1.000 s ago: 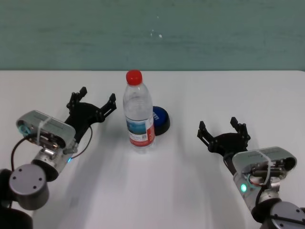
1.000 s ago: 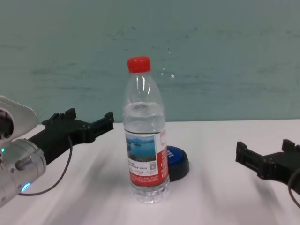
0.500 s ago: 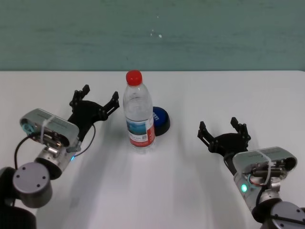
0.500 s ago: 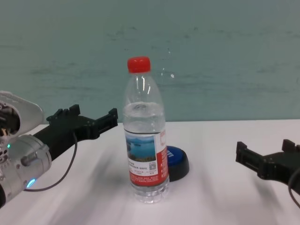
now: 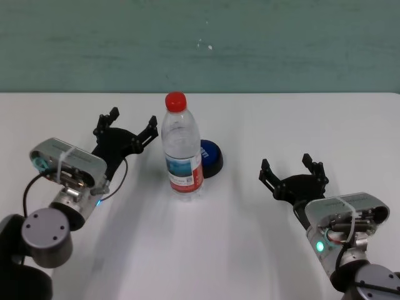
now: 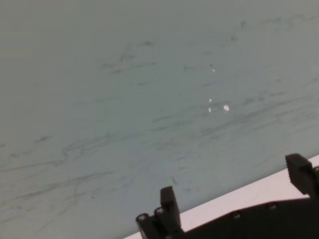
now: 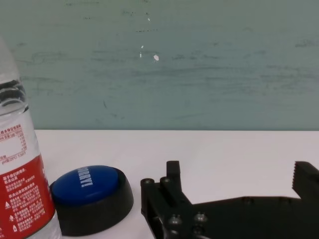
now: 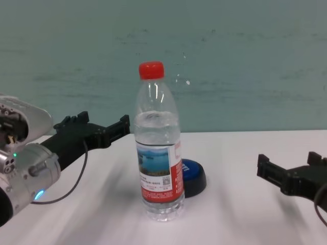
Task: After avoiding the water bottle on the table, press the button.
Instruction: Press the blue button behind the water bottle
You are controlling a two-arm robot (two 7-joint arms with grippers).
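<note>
Now the water bottle (image 5: 182, 150) stands upright on the worktop (image 5: 250, 250), with the button (image 5: 211, 157) just behind it. Left gripper (image 5: 127, 125) hovers beside the bottle, fingers spread, empty. Right gripper (image 5: 294, 172) waits well apart, also spread.

The head view looks forward and down from above, taking in the whole white table (image 5: 206, 244), both arms and the wall (image 5: 200, 44) behind. The chest view sits lower, almost level with the tabletop, close to the water bottle (image 8: 158, 153), which fills its middle. Both share the bottle and the button (image 5: 211, 157) behind it. The left wrist view faces mostly the wall, over its own left gripper (image 6: 239, 209). The right wrist view looks low across the table past the right gripper (image 7: 239, 191), sharing bottle and button.
</note>
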